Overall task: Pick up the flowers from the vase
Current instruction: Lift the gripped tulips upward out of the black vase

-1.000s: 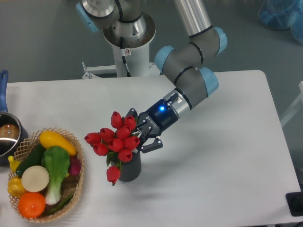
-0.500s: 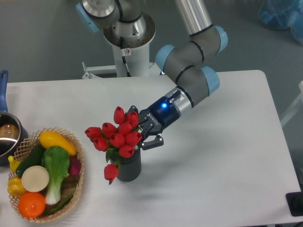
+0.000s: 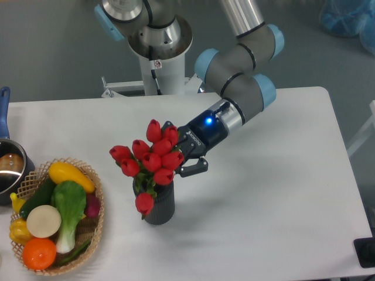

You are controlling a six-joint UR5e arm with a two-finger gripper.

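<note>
Gripper (image 3: 179, 153) comes in from 2 o'clock, jaws clamped on the flowers (image 3: 151, 161) just under the buds. Bunch upright, stems in the vase (image 3: 160, 205) mouth, one bud drooping over its 9 o'clock rim. Vase stands mid-table (image 3: 281, 193). Basket (image 3: 96, 225) of vegetables at vase's 9 o'clock, pot (image 3: 9, 170) at far left edge.

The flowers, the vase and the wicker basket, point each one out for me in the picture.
flowers (image 3: 153, 159): fixed camera view, on a red bud mid-bunch.
vase (image 3: 162, 209): fixed camera view, on its ribbed dark side.
wicker basket (image 3: 97, 218): fixed camera view, on the woven right rim.
</note>
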